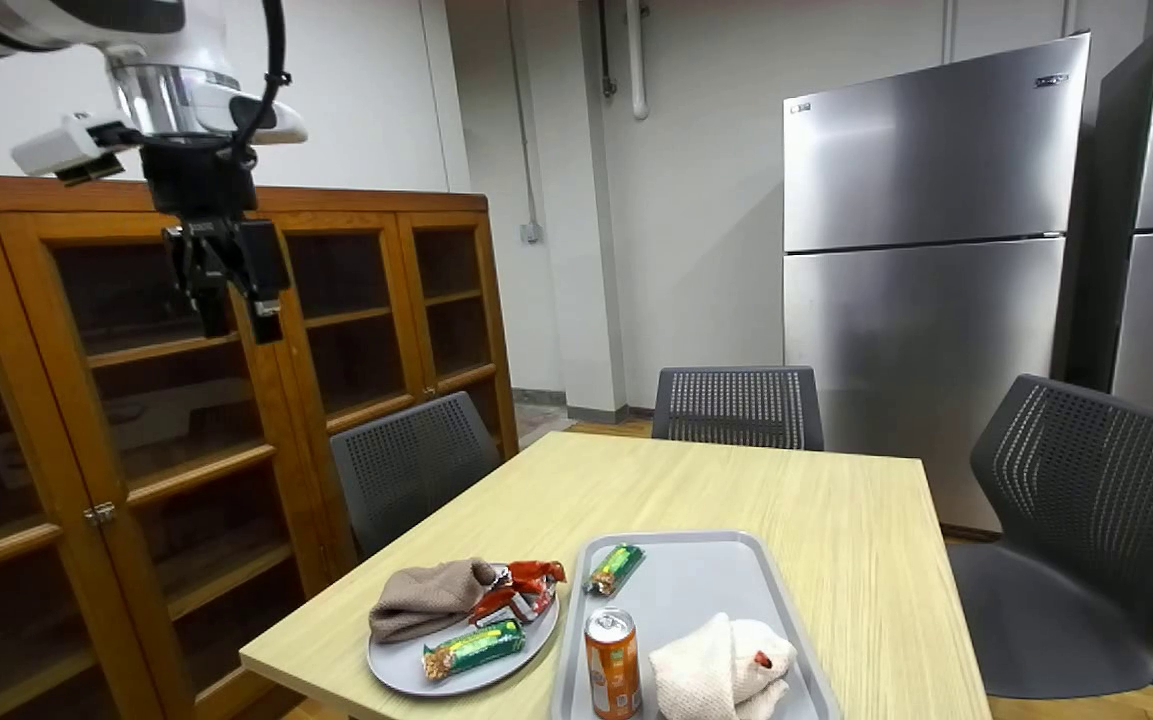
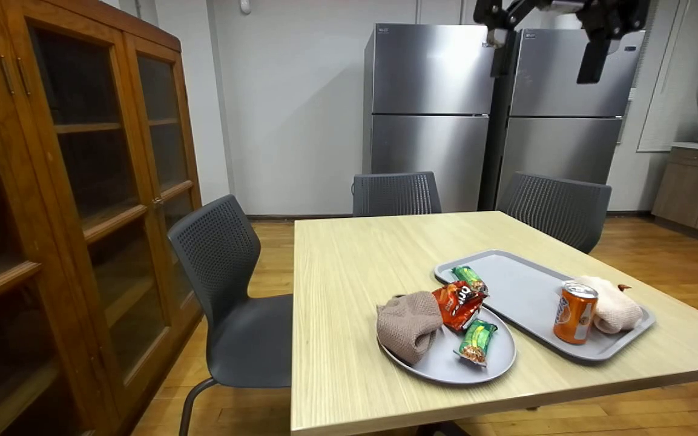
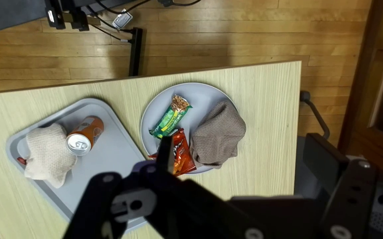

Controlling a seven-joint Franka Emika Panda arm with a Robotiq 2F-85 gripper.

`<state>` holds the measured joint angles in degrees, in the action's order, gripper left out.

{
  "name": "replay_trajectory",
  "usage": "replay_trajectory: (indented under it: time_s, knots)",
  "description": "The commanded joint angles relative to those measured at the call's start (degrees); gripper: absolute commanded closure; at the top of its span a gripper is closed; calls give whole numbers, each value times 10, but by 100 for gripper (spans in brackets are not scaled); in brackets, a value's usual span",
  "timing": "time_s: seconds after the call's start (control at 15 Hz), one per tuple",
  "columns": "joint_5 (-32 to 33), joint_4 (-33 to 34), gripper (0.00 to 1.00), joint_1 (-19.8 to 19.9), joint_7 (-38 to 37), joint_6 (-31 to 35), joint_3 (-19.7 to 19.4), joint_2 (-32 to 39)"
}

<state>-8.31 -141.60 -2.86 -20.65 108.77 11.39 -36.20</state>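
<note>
Wrist view: one gripper (image 3: 238, 149), hanging high, its two fingers spread wide and well apart from everything on the one table (image 3: 271, 149).
Plate (image 3: 206, 96): one, round, grey, on the near left part of the table in both exterior views.
Brown cloth (image 3: 219, 132): one, bunched on the left of the plate and reaching past its rim.
Bag (image 3: 185, 156): one, red, on the plate, just right of the brown cloth.
Bars (image 3: 170, 121): two, green-wrapped; one on the near part of the plate, one at the far left corner of the tray (image 1: 706, 570).
Tray: one, grey, right of the plate and just beside it; whether the rims touch, I cannot tell.
Can (image 1: 613, 665): one, orange, upright toward the tray's near end.
White cloth (image 1: 706, 665): one, bunched on the tray just right of the can, a small red thing (image 1: 762, 660) showing at it.
Chairs (image 1: 736, 405): three, dark grey, standing left, far and right of the table.
Fridges (image 1: 936, 170): two, steel, far beyond the table.
Cabinet (image 1: 286, 430): one, wooden with glass doors, left of the table.
Plate from gripper: lower down, well apart; in the wrist view the brown cloth shows in the gap between the fingers, and one fingertip hides part of the bag.
</note>
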Motion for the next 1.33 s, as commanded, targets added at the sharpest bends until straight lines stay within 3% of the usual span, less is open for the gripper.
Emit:
replay_trajectory:
  time_s: [0.0, 0.53, 1.27]
  knots:
    - [9, 21, 0, 2, 50, 53, -21, 75]
    - [46, 80, 0, 5, 140, 111, -65, 234]
    - [122, 225, 0, 15, 199, 97, -108, 422]
